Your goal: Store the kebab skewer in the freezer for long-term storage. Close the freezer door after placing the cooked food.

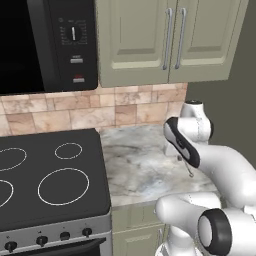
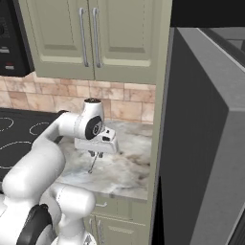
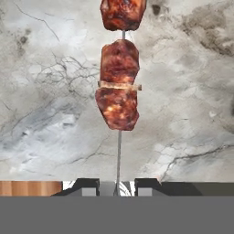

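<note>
My gripper [image 3: 118,185] is shut on the bare end of the kebab skewer [image 3: 119,87]. The thin metal stick runs away from the fingertips [image 3: 89,185], with red-brown meat chunks threaded further along it. Seen from the base, the gripper [image 2: 98,152] hangs over the marble counter [image 2: 124,167], and the skewer [image 2: 92,165] points down from it, a little above the stone. From the left, the skewer [image 1: 189,171] pokes out below the hand [image 1: 182,150]. A tall grey steel slab, seemingly the freezer door [image 2: 201,143], stands swung out at the right. The freezer's inside is hidden.
A black cooktop [image 1: 50,180] lies left of the counter, with a microwave [image 1: 50,45] above it. Green wall cabinets [image 2: 91,38] hang over the counter. A green side panel [image 2: 160,143] separates the counter from the steel slab.
</note>
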